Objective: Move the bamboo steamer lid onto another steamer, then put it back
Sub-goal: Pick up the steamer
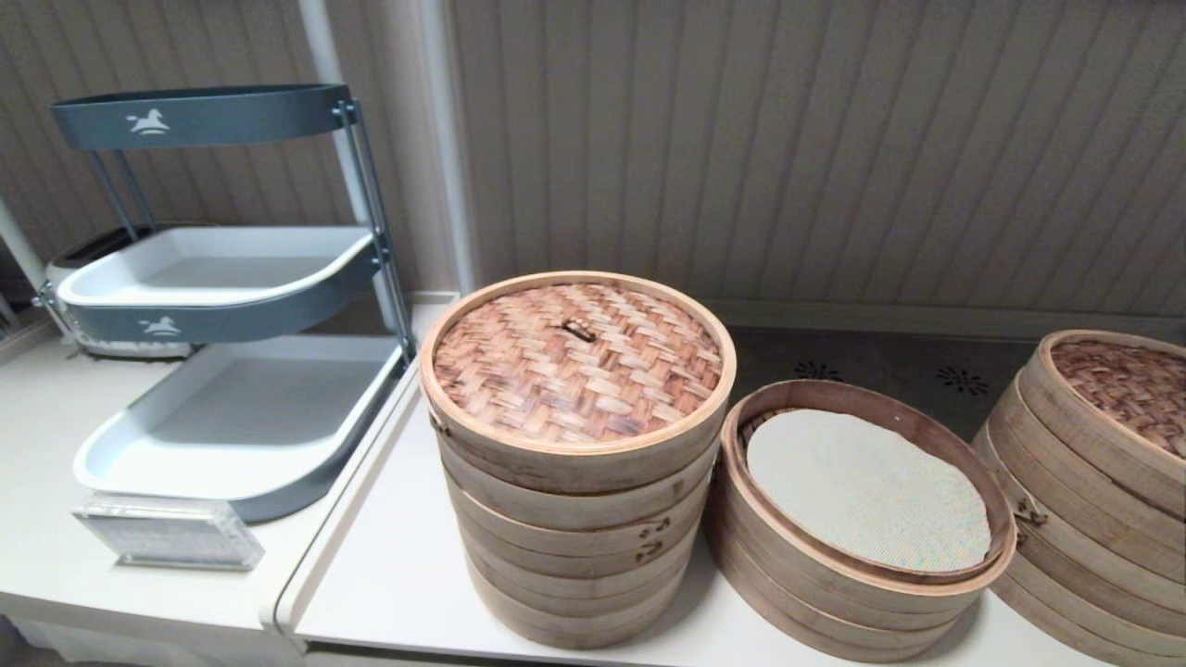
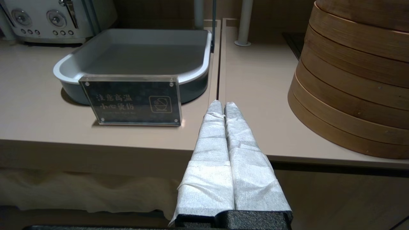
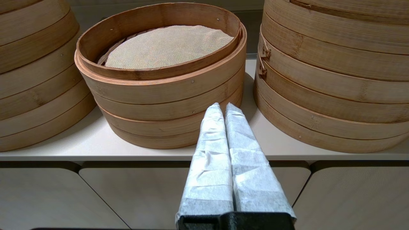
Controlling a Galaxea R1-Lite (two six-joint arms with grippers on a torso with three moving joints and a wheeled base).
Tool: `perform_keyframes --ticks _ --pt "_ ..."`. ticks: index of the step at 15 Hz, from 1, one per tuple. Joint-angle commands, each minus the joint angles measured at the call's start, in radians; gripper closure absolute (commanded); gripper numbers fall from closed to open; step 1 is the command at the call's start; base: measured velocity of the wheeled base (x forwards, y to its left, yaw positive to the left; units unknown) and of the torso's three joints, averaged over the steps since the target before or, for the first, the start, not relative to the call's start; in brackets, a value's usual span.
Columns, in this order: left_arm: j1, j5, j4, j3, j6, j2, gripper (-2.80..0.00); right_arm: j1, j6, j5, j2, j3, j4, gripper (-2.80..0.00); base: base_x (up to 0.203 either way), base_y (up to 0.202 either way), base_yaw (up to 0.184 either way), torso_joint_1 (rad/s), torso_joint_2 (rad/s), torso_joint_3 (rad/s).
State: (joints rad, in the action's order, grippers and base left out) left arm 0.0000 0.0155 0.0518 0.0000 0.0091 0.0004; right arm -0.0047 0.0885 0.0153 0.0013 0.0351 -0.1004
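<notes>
The bamboo steamer lid point(image 1: 577, 361) sits on the tall stack, left of another steamer point(image 1: 857, 565), which stands uncovered. Nothing looks begun. The left gripper point(image 2: 223, 105) and right gripper point(image 3: 222, 106) wait off the near counter edge, fingers pressed together, empty.

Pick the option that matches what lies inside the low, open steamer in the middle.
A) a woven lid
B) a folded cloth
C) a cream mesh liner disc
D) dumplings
C: the low open steamer has no lid on it, and a flat cream mesh liner disc lies inside its darker rim.
</notes>
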Motion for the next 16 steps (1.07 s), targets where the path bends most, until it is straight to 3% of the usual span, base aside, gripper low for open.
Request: perform_keyframes --ticks 1,13,16 --pt "0.000 0.000 0.000 0.028 0.000 0.001 0.00 0.000 0.000 0.000 0.002 0.000 -0.001 0.00 0.000 0.000 0.000 0.000 0.00 0.000" --pt "0.000 0.000 0.000 0.028 0.003 0.000 0.00 -0.001 -0.018 -0.003 -0.002 0.018 -0.004 0.00 0.000 0.000 0.000 0.000 0.00 0.000" --pt "0.000 0.000 0.000 0.028 0.003 0.000 0.00 -0.001 -0.017 -0.039 0.012 0.201 -0.100 0.00 0.000 0.000 0.000 0.000 0.00 0.000"
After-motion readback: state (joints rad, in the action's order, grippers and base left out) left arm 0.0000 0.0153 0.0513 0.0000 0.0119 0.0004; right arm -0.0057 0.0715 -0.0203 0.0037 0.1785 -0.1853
